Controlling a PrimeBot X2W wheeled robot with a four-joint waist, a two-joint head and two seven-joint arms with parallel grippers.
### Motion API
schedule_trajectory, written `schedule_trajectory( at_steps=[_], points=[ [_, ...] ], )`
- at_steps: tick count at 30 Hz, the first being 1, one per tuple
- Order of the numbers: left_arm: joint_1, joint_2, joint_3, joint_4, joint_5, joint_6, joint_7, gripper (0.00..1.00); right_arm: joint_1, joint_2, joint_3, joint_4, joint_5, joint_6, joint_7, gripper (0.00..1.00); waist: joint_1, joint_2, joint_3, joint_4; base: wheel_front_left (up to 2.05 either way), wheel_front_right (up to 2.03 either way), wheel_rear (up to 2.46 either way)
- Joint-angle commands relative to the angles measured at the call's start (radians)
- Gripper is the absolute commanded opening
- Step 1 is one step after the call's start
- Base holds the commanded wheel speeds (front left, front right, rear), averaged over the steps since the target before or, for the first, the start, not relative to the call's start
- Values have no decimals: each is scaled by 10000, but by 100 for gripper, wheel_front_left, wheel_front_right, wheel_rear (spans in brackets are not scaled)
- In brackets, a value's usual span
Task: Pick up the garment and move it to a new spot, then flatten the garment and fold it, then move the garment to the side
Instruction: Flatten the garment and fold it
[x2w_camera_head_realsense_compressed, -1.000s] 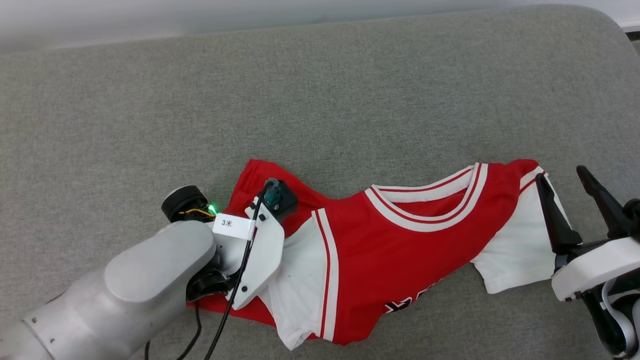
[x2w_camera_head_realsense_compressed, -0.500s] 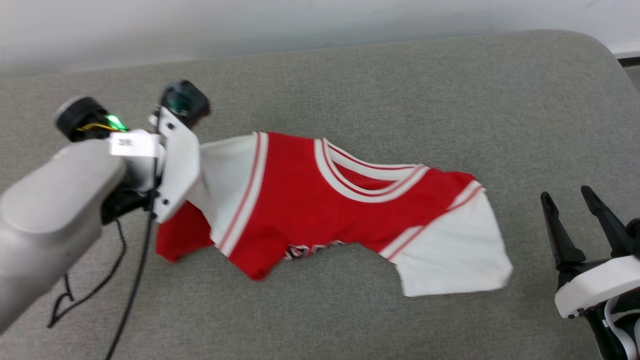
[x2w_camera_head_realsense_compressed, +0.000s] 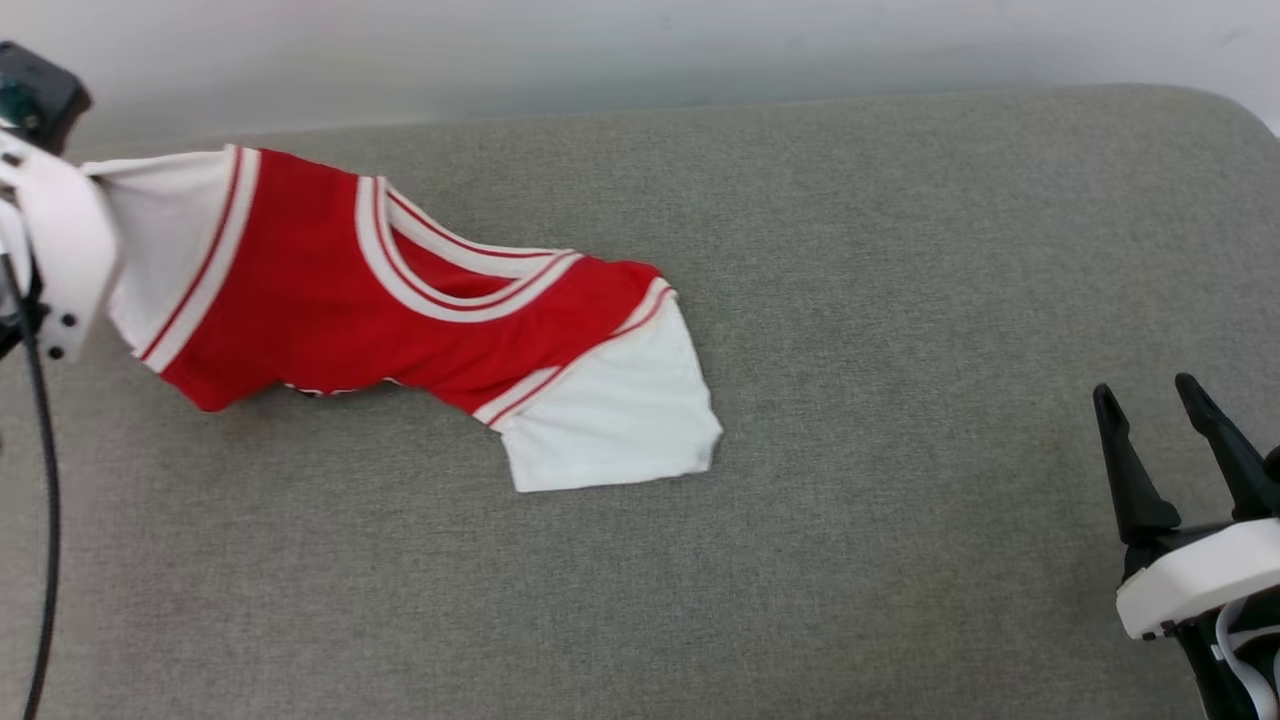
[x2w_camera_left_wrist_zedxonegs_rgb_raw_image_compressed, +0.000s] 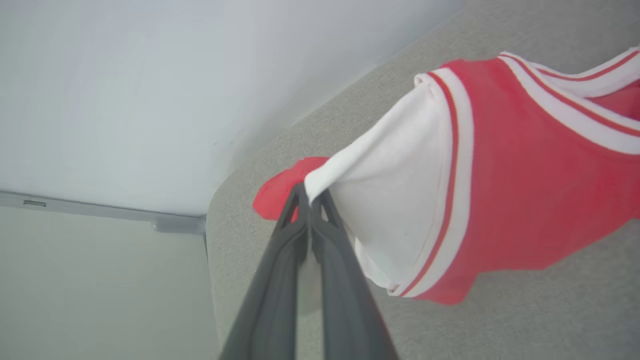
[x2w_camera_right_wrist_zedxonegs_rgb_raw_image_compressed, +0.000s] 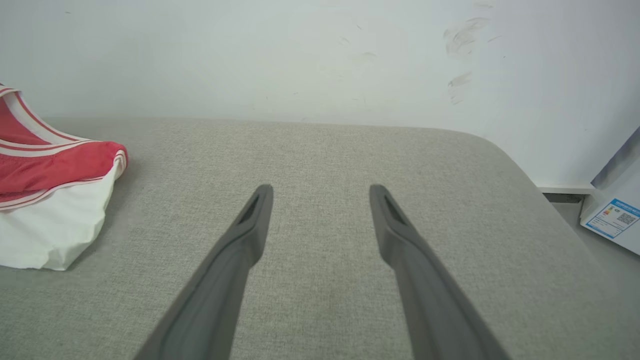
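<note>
The left gripper (x2w_camera_left_wrist_zedxonegs_rgb_raw_image_compressed: 310, 197) has travelled from the near left of the grey padded surface (x2w_camera_head_realsense_compressed: 850, 300) to its far left corner, and the garment (x2w_camera_head_realsense_compressed: 300, 310) has travelled with it. One second ago the garment lay crumpled near the front middle, next to the right gripper (x2w_camera_head_realsense_compressed: 1145, 386); it now sits at the far left, well apart from that gripper. The left fingers are pressed together on the edge of one white sleeve (x2w_camera_left_wrist_zedxonegs_rgb_raw_image_compressed: 395, 200), with red fabric bunched behind the tips. That end of the garment is raised off the surface. The red body and striped collar slope down to the right, and the opposite white sleeve (x2w_camera_head_realsense_compressed: 610, 420) lies flat on the surface. The lettering faces down and is mostly hidden. The right gripper has stayed at the near right edge, its fingers spread wide and holding nothing, over bare fabric.
</note>
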Motion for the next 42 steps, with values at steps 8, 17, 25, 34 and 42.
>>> schedule_trajectory(
  at_steps=[8,17,25,34,42],
  points=[
    [1609,248,3,-316,-419,511,-1323,0,483,211,-281,-80,-112,-11,-137,100,-1,0,-297,572,0,0,0],
    [4187,-416,-400,-1923,-996,1484,-2543,0,823,371,-293,-78,-123,-11,-83,100,-1,0,-786,1096,0,0,0],
    [6020,-797,-823,-3259,-1116,2057,-2775,0,1107,391,-361,-81,-23,-11,-14,100,-1,0,-958,1367,0,0,0],
    [7577,-1991,-1197,-2983,-796,1392,-2283,0,1182,277,-318,29,76,-11,28,100,-1,0,-964,1472,0,0,0],
    [7523,-2276,-764,-2785,-629,1768,-2947,100,1241,258,-322,140,111,-11,65,100,-1,0,-1178,1610,0,0,0]
  ],
)
